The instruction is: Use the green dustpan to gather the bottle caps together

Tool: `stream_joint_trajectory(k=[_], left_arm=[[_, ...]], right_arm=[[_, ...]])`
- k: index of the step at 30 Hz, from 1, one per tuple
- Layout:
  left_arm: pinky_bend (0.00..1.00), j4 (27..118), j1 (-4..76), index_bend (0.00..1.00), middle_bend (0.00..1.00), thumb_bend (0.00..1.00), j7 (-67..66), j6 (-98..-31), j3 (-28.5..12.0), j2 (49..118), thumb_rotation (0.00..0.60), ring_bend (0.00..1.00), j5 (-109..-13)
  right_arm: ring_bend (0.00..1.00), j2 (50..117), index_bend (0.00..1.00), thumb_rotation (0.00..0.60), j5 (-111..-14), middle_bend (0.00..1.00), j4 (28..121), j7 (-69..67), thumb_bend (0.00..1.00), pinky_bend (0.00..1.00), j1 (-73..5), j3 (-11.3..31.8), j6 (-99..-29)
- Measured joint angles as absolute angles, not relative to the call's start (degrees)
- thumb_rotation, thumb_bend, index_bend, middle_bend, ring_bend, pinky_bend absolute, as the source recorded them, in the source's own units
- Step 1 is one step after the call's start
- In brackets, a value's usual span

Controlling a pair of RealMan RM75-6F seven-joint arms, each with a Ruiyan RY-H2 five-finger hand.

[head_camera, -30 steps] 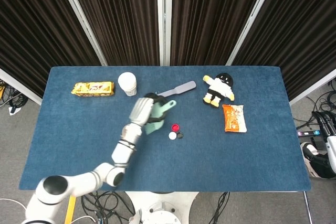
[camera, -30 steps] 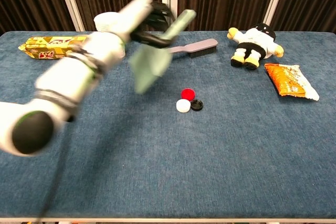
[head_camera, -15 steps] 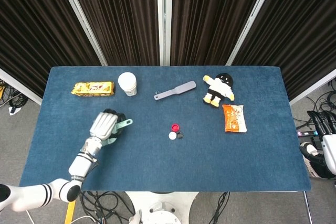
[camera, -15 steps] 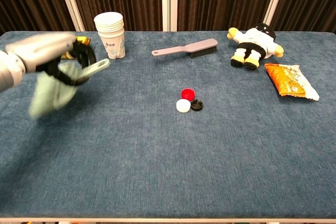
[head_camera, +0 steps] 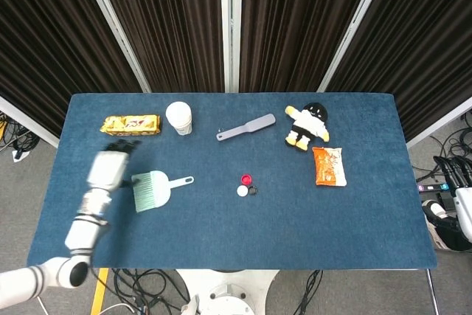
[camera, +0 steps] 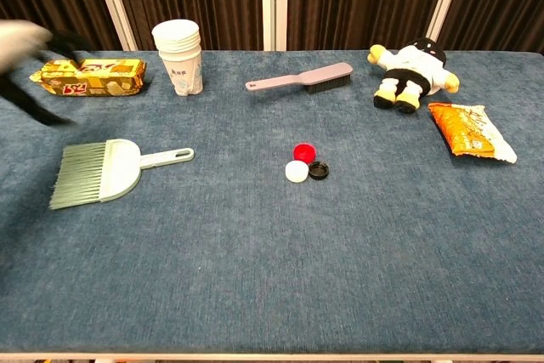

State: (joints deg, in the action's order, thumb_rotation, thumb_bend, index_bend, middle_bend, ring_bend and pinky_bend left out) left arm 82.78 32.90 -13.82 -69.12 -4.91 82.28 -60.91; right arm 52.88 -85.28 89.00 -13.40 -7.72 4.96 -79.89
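Note:
The green dustpan (head_camera: 153,187) lies flat on the blue table, its handle pointing right toward the caps; the chest view shows the dustpan (camera: 102,169) at the left. Three bottle caps sit close together near the table's middle: red (camera: 303,152), white (camera: 296,172) and black (camera: 318,170). My left hand (head_camera: 108,169) is blurred, just left of the dustpan and apart from it, holding nothing. In the chest view the left hand (camera: 21,48) smears across the top left corner. My right hand (head_camera: 463,215) shows only partly at the right edge, off the table.
A stack of paper cups (camera: 178,57) and a yellow snack pack (camera: 89,76) stand at the back left. A grey brush (camera: 299,80) lies at the back middle. A plush toy (camera: 410,67) and an orange snack bag (camera: 469,132) are at the right.
My left hand carried the dustpan from beside the caps to the table's left, set it down and let go. The hand now draws away leftward. The caps stayed put.

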Motion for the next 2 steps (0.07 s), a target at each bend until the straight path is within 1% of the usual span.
stream_joint_trajectory(k=[2], left_arm=[[0.21, 84.2, 29.9, 0.17, 0.25, 0.13, -13.4, -71.7, -4.8, 78.5, 0.6, 0.14, -60.5]], right_arm=[[0.0, 53.2, 0.0, 0.6, -85.8, 0.09, 88.2, -15.1, 0.15, 0.0, -8.0, 4.9, -79.6]])
